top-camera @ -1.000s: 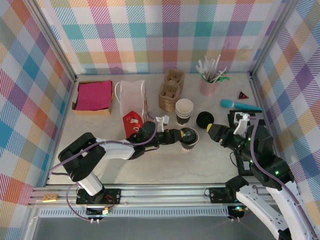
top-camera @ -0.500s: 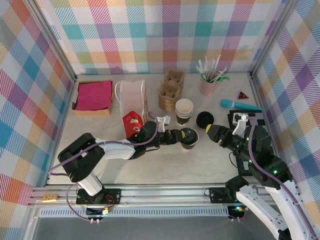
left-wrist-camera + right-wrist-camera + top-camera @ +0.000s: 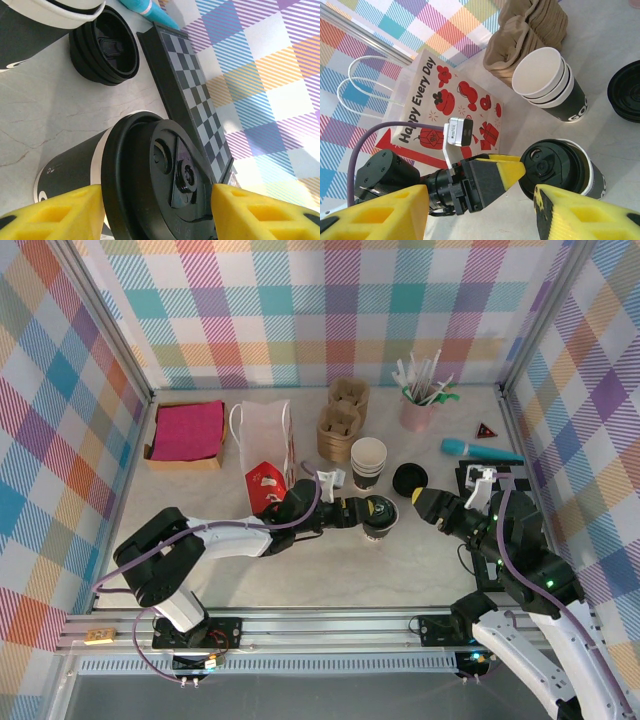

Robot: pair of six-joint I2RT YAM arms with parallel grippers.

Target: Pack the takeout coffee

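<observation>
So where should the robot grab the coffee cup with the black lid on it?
On its paper wall just below the lid, jaws coming level from the left, one each side. The takeout coffee stands upright and round, and the wider lid rim would likely stop it slipping.

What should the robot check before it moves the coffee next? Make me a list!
1. Lid sits on the takeout coffee: not ok, it is askew.
2. Cup stands upright: ok.
3. Left gripper has one finger on each side of the cup: not ok, they are at the lid's near edge. Whether the grip is firm: cannot tell.
4. Paper bag is ready to take the cup: ok, it stands upright.
5. Right gripper is out of the way: ok, open and apart from the cup.
6. Stack of empty cups is apart from the coffee: ok.
</observation>
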